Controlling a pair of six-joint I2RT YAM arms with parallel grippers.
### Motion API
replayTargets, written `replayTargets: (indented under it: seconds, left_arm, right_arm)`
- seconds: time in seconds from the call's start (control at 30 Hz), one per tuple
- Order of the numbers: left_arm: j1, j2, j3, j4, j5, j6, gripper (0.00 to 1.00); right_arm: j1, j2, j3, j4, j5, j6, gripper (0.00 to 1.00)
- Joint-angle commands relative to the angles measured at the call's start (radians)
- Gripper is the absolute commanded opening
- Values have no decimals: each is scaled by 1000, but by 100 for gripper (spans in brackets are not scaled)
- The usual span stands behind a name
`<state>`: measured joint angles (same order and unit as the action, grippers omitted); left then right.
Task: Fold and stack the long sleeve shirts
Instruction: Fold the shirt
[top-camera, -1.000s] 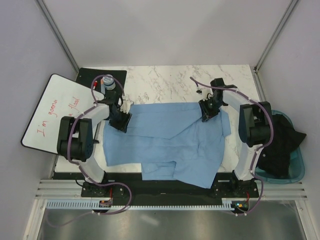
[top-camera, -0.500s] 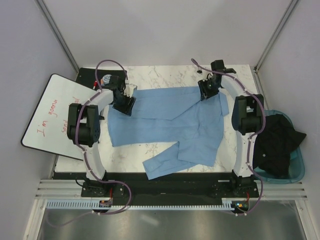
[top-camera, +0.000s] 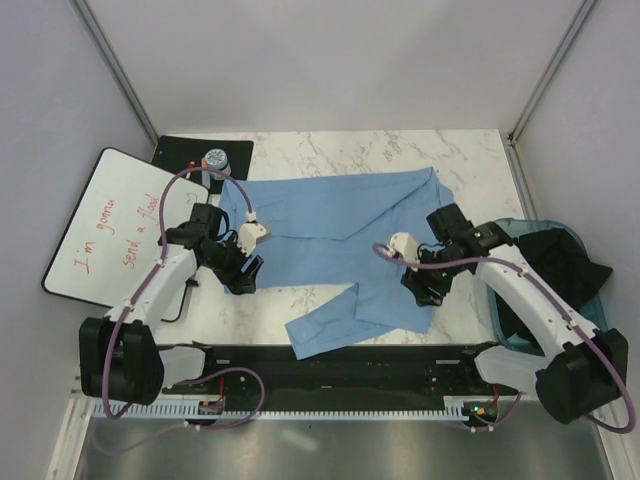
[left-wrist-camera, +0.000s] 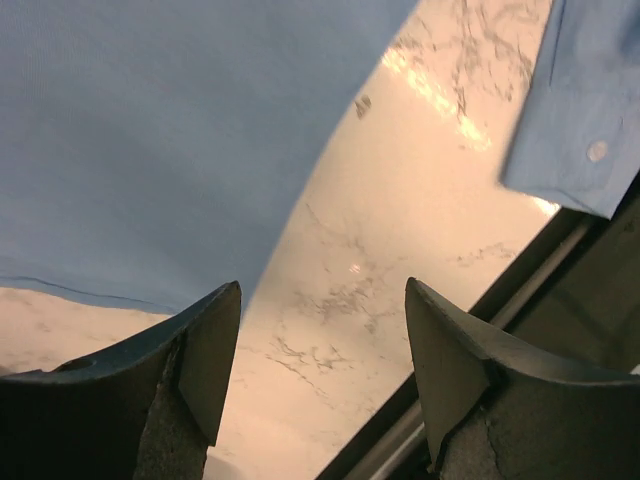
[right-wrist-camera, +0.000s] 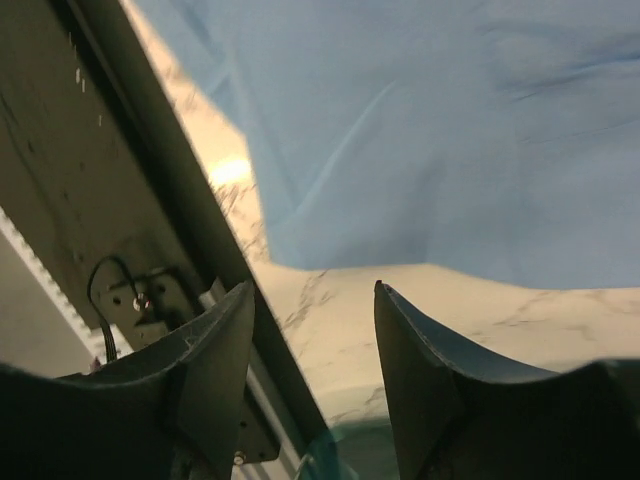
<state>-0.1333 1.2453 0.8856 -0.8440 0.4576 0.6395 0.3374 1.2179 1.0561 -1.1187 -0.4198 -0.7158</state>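
Long sleeve shirt (top-camera: 330, 225) is lying spread out mid-table (top-camera: 330, 150), one sleeve (top-camera: 325, 325) trailing toward the near edge. Far side already folded over the body, nothing stacked. Left gripper (left-wrist-camera: 322, 290) and right gripper (right-wrist-camera: 312, 288) are hovering at its near corners, jaws apart, gripping nothing.

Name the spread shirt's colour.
The shirt is plain light blue, clearest in the top external view.

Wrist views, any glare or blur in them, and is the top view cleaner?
Left wrist: warm glare streaks on the marble table beside the shirt; the end effector fingers dark and soft. Right wrist: one bright patch on the table, cloth slightly blurred. Top external: even light, sharp, no glare.
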Motion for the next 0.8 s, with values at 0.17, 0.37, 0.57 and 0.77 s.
replayTargets:
  seconds: [0.17, 0.37, 0.57, 0.77]
  left_arm:
    - [-3, -37, -70, -44, -3, 95, 74]
    - [-3, -21, -62, -44, -39, 88, 73]
    - [-3, -30, -121, -11, -72, 127, 72]
    - [-2, -63, -175, 65, -112, 189, 71]
  right_arm:
    - [238, -17, -255, 58, 260, -126, 55]
    - [364, 71, -294, 149, 314, -77, 53]
    - [399, 127, -332, 195, 378, -65, 43]
    - [400, 100, -337, 218, 435, -33, 0]
